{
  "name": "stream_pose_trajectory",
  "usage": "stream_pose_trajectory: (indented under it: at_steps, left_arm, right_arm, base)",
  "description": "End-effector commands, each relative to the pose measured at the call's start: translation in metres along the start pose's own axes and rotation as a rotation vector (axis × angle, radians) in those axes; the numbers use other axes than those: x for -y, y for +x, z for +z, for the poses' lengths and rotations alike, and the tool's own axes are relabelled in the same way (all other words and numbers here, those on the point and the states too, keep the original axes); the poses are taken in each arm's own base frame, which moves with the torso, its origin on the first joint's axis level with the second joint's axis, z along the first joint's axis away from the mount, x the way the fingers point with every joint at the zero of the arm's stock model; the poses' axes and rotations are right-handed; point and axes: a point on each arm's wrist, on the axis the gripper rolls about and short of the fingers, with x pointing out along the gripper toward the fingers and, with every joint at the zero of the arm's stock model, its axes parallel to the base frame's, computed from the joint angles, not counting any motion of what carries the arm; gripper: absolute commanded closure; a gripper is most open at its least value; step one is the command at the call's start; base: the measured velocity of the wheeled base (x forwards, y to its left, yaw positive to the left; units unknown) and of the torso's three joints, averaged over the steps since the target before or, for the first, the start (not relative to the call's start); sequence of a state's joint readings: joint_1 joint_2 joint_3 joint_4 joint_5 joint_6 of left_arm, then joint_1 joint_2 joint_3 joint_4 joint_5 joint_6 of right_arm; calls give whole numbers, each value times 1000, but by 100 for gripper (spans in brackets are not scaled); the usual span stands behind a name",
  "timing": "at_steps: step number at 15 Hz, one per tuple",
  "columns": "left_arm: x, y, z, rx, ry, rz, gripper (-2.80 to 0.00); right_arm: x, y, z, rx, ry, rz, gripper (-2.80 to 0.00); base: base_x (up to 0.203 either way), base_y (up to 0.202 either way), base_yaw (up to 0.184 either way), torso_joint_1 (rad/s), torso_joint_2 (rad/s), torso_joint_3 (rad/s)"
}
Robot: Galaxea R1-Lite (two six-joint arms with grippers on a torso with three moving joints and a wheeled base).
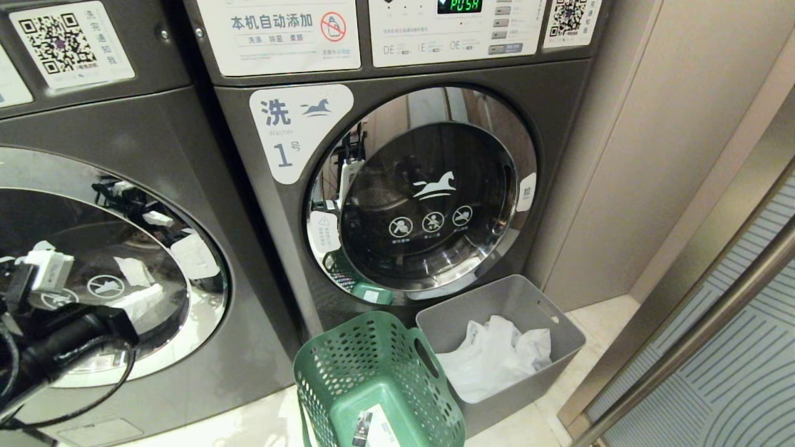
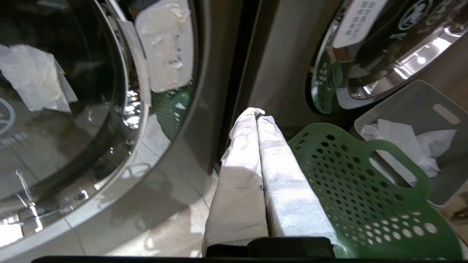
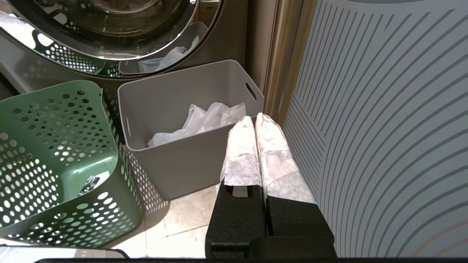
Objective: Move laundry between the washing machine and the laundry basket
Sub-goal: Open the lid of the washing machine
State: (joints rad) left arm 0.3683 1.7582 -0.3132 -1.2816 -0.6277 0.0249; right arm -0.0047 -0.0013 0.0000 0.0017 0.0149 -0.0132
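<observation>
Where wrists peer: closed end effectors (image 2: pixel 257 117)

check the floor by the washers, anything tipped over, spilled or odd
Nothing is spilled. The green perforated plastic basket stands square on the floor, and it holds no clothes. The solid grey plastic bin beside it sits upright with a crumpled white plastic bag inside.

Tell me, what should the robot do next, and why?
Probably swing the shut left gripper toward the closed door of the left washing machine to open it: the green basket looks empty, so laundry is likely inside. Right gripper idles beside the grey bin.
</observation>
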Motion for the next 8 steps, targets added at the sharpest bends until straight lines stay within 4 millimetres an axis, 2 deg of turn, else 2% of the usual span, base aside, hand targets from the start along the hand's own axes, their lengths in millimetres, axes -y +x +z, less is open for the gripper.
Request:
stream_pose_trajectory:
  at_steps: [1,3,8]
  left_arm:
    - [-15,18,-9,-16,-11,-9,0]
    - [-19,29,-9,1,6,-71,0]
    - [-34,56,-18,2,31,-93,0]
  right_arm:
    - [0,0,0,-1,-1,1,0]
    - [0,0,0,-1,-1,1,0]
    - [0,0,0,-1,-1,1,0]
  base:
    - [0,0,0,0,0,0]
    - [0,0,0,0,0,0]
    - [0,0,0,0,0,0]
